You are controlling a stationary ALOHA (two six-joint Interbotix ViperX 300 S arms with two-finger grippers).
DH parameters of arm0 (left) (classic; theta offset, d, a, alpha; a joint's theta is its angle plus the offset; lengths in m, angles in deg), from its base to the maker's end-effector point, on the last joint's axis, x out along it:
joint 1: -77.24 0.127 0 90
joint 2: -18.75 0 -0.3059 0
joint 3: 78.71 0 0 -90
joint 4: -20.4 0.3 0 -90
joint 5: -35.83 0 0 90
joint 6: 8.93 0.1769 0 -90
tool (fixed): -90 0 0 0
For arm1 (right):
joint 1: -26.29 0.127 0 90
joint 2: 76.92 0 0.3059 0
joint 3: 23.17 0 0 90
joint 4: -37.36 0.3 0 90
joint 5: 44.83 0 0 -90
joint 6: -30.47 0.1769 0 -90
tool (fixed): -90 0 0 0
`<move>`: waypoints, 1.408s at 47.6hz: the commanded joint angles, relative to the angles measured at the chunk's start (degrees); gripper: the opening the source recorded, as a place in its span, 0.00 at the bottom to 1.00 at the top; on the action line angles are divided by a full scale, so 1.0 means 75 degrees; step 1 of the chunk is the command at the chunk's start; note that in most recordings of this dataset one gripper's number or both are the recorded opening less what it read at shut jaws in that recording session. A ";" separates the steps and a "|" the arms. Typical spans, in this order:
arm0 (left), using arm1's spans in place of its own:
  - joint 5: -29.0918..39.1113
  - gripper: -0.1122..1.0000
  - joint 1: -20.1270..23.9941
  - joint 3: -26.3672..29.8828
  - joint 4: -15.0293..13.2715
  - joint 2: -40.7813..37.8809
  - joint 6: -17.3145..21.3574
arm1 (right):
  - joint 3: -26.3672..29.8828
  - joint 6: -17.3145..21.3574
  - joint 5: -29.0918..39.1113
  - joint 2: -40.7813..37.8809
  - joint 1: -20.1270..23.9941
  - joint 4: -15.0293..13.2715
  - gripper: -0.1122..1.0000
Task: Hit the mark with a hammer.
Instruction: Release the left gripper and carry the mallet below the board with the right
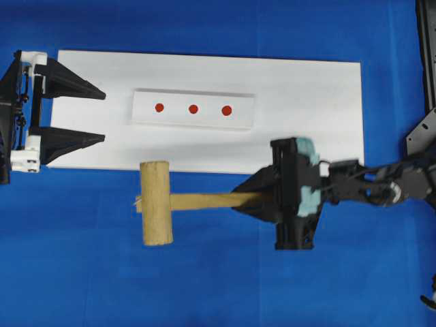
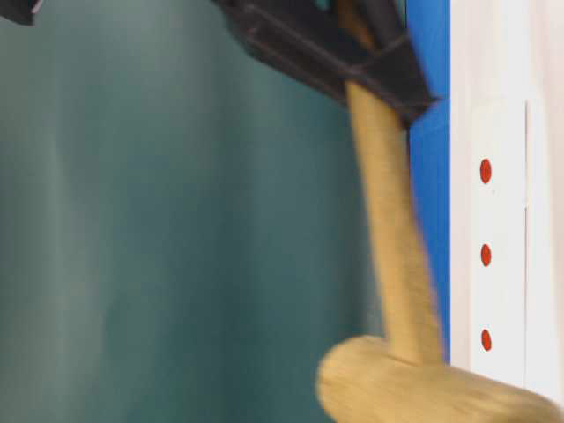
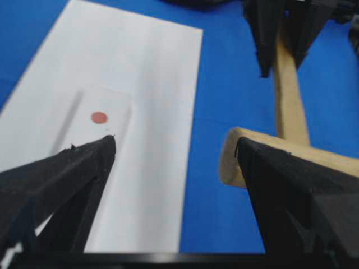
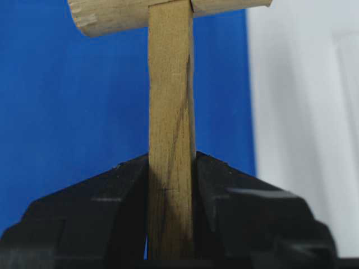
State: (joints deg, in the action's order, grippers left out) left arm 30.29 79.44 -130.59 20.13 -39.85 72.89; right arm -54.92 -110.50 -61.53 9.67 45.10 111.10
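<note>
Blue surface (image 1: 204, 286) throughout, smooth and evenly coloured. White rectangular board (image 1: 306, 102) lying flat on it, long side running left to right in the overhead view. Smaller white strip (image 1: 177, 121) resting flat on the board, left of centre, parallel to the long edges. Two red end dots on that strip: a slightly smaller one (image 1: 159, 107) at the left end, a slightly larger one (image 1: 227, 110) at the right. Blurred teal-green backdrop (image 2: 159, 229) filling the left of the table-level view. Dark metal frame (image 1: 426, 61) at the overhead view's right edge.
</note>
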 commanded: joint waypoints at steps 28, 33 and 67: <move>-0.0070 0.85 0.0094 -0.0082 -0.0012 0.0035 0.0422 | 0.0996 0.0012 -0.0480 -0.1723 0.0621 0.0820 0.18; -0.0082 0.85 0.0094 -0.0094 -0.0012 0.0035 0.0434 | 0.1148 0.0012 -0.0469 -0.2086 0.0703 0.0844 0.18; -0.0105 0.85 0.0094 -0.0164 -0.0023 0.0035 0.0422 | 0.1406 0.0023 -0.0480 -0.2871 0.0773 0.0832 0.18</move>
State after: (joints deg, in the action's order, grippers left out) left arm 30.12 80.05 -132.26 20.05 -39.76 75.97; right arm -45.26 -110.15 -64.70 -12.30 50.72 117.60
